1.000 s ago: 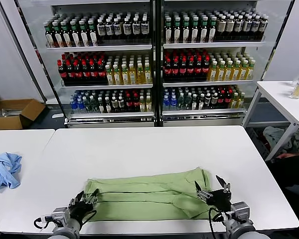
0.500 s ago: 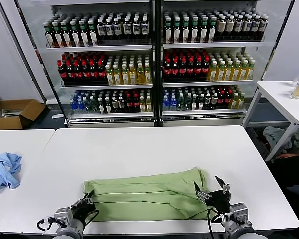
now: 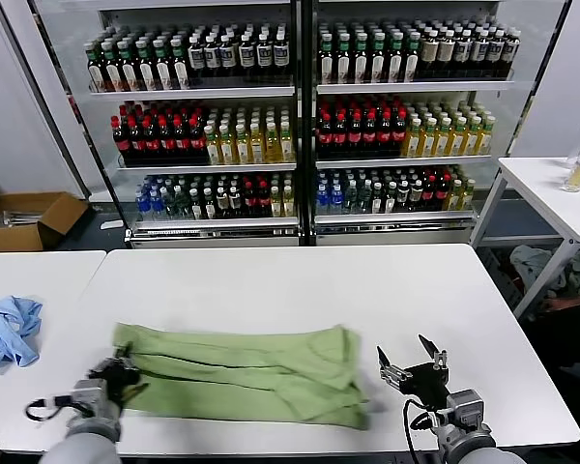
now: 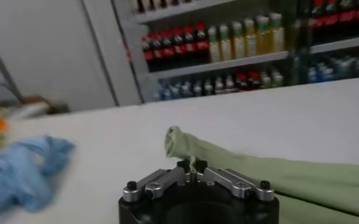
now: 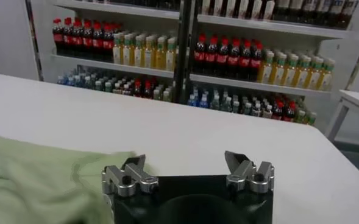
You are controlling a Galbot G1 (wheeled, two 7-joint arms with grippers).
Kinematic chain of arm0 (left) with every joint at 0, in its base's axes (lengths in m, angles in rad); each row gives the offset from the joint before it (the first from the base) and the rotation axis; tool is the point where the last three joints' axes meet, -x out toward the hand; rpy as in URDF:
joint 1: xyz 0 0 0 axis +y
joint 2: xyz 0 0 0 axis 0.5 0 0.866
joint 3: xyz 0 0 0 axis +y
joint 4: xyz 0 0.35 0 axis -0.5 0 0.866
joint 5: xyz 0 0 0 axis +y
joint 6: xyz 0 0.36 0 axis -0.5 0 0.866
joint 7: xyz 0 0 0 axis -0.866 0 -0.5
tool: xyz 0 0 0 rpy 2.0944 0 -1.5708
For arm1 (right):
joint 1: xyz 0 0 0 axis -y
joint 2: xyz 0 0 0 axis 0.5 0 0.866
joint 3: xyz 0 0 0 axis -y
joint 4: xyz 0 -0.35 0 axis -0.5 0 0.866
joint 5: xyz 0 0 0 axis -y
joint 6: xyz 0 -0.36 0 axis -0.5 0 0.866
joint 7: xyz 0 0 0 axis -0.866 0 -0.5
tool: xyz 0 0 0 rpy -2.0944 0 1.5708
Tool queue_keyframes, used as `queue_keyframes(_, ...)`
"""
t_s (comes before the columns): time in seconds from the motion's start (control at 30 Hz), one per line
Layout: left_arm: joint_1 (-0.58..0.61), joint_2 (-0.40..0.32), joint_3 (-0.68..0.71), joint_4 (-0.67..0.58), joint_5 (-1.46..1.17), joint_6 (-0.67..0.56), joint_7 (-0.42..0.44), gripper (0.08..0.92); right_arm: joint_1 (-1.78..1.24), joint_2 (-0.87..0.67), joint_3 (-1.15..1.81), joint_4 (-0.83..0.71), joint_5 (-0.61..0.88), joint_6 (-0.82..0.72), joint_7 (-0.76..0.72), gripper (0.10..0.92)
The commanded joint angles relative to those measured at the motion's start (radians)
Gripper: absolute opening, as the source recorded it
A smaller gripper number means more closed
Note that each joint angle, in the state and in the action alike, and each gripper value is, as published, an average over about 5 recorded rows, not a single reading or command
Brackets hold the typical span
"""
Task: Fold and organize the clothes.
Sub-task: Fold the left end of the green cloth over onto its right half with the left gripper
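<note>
Two white tables [image 3: 300, 280] stand before stocked drink coolers [image 3: 300, 116].

We see a plain light green folded cotton shirt [image 3: 242, 372] on the white table [image 3: 300, 285], left of it a crumpled light blue garment [image 3: 8, 329].

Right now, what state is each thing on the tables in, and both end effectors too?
green shirt: folded into a long band, lying flat on the white table, one end pinched
left end effector: shut on the shirt's end
right end effector: open, empty, beside the shirt's other end
blue garment: crumpled on the side table
</note>
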Motion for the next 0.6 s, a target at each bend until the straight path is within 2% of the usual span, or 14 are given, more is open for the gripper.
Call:
queue_keyframes(0.03,0.005,0.103,-0.227,0.043,0.164,0.072,-0.005,0.093,0.001,0.000,0.001,-0.001,-0.001,0.000,0.000,0.823)
queue_keyframes(0.17,0.017,0.072,-0.154,-0.067,-0.015,0.072,-0.006,0.093,0.002,0.003,-0.004,-0.003,-0.005,-0.001,0.001,0.823)
queue_keyframes(0.3,0.028,0.006,-0.014,-0.225,-0.282,0.072,0.016,0.093,0.002,0.005,-0.007,0.000,-0.010,-0.004,0.001,0.823)
queue_keyframes(0.4,0.033,-0.047,0.112,-0.306,-0.368,0.071,0.053,0.093,0.001,0.005,-0.004,0.003,-0.012,-0.006,0.002,0.823)
queue_keyframes(0.6,-0.026,-0.127,0.289,-0.287,-0.358,0.043,0.093,0.093,-0.001,0.009,-0.004,0.007,-0.016,-0.008,0.002,0.823)
